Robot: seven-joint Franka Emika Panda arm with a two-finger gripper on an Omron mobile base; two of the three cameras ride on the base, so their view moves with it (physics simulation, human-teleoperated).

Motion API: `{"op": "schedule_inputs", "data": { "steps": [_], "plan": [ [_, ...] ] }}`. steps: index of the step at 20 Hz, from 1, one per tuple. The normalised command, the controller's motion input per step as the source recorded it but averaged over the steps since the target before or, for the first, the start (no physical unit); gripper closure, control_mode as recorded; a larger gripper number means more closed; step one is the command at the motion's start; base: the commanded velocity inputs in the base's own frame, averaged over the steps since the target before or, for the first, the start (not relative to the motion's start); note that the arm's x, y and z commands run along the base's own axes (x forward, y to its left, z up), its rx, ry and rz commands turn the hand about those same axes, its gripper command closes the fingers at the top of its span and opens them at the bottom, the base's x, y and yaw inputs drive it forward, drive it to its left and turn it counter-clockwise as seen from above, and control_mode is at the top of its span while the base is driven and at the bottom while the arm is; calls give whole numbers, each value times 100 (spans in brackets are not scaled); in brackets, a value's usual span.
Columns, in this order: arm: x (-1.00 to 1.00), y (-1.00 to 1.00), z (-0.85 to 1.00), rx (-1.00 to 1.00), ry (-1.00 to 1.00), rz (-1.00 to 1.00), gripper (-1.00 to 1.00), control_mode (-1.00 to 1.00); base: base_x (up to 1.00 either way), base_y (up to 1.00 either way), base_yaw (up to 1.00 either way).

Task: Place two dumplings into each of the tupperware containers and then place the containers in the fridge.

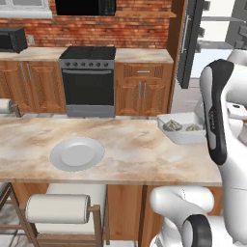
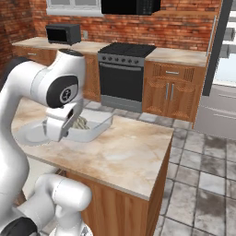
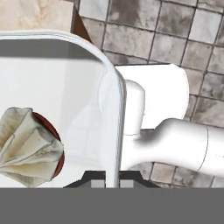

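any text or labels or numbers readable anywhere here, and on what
None can be read.
Oven: its row of knobs carries no legible marks.
Microwave: no visible lettering.
Tupperware container, held by the shut gripper on its wall: plain, no label.
Plate: blank.

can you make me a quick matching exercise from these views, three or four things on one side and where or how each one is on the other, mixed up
Things:
1. round plate
2. tupperware container
3. fridge door
4. oven

Places or states:
a. swung open
b. against the brick back wall, between wooden cabinets
c. gripped by its rim, two dumplings inside
d. lying bare on the marble counter

Pairs: 1-d, 2-c, 3-a, 4-b
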Motion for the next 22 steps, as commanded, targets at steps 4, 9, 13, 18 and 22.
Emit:
{"op": "schedule_inputs", "data": {
  "steps": [4,9,13,18,22],
  "plan": [
    [-20,11,-5,-1,-1,0,100,-100,0,0,0],
    [-16,24,-4,-7,-4,0,100,-100,0,0,0],
    [-6,11,0,-8,-1,0,100,-100,0,0,0],
    [0,5,0,-5,0,0,100,-100,0,0,0],
    [0,4,0,-6,0,0,100,-100,0,0,0]
  ]
}}
